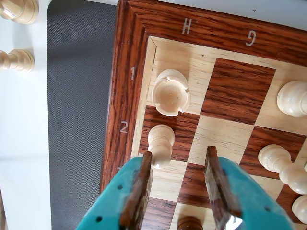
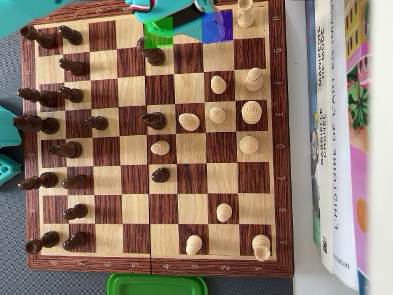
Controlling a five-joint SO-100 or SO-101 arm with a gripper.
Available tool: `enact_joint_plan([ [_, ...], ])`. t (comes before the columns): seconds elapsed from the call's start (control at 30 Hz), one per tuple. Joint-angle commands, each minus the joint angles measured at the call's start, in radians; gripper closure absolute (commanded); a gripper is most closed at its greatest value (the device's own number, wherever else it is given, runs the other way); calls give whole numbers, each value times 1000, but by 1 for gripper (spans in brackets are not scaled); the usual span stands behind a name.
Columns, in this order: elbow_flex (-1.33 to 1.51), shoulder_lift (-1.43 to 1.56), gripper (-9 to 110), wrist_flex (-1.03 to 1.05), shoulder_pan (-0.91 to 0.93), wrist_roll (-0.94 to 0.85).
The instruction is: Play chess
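Observation:
The wooden chessboard (image 1: 127, 96) (image 2: 279, 123) carries light and dark pieces. In the wrist view my gripper (image 1: 178, 153) comes in from the bottom edge, open, its teal jaws lined with brown pads. A light pawn (image 1: 160, 143) stands on H2, right at the tip of the left finger (image 1: 144, 167), just inside the gap. The light rook (image 1: 168, 93) (image 2: 245, 13) stands on H1. A dark piece (image 1: 189, 224) (image 2: 150, 52) shows low between the fingers. In the overhead view the teal arm (image 2: 166, 7) covers the board's top edge, beside a green patch (image 2: 161, 31) and a blue patch (image 2: 218, 26).
Two light pieces (image 1: 19, 9) (image 1: 17, 60) lie off the board on the white surface left of the grey mat (image 1: 79, 96). More light pieces (image 1: 292, 98) (image 1: 278, 163) stand to the right of the gripper. Books (image 2: 338, 135) line the board's right side; a green lid (image 2: 156, 286) sits below it.

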Motion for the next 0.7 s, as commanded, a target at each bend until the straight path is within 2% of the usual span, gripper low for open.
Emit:
enact_joint_plan([
  [0.0,-49,11,85,2,6,8],
  [0.67,-114,-63,85,9,-3,21],
])
